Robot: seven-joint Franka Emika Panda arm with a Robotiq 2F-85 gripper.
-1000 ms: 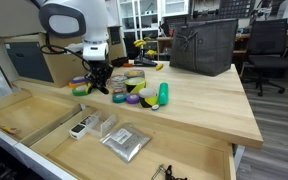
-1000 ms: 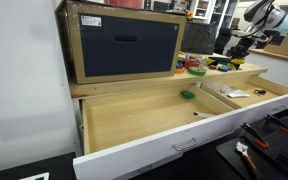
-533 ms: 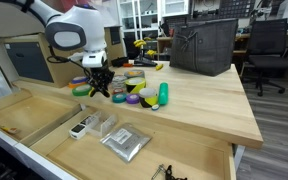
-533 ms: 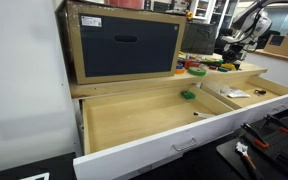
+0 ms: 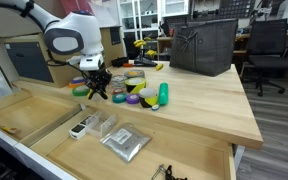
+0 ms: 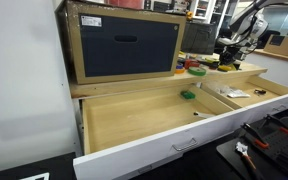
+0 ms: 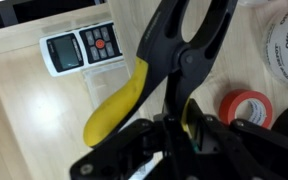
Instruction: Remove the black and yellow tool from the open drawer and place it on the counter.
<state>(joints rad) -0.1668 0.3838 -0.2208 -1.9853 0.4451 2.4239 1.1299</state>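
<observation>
My gripper (image 5: 95, 84) is shut on the black and yellow tool (image 5: 96, 92), a spring clamp, and holds it in the air over the left edge of the counter (image 5: 199, 105), beside the tape rolls. In the wrist view the tool (image 7: 182, 45) has a black head and a yellow handle and sits between my fingers at the gripper (image 7: 170, 128). The open pale-wood drawer (image 5: 44, 122) lies below and in front of the counter. It also shows in an exterior view (image 6: 149, 112), where my gripper (image 6: 242, 36) is small and far off.
Several tape rolls (image 5: 134, 88) and a green cylinder (image 5: 163, 95) lie on the counter near the gripper. A black bag (image 5: 204, 45) stands behind. The drawer holds a remote (image 7: 82, 48), a silver pouch (image 5: 124, 141) and clear boxes. A red tape roll (image 7: 247, 104) lies by the gripper.
The arm has leaned lower and the gripper has shifted slightly left with the tool still in it. Nothing else moved.
</observation>
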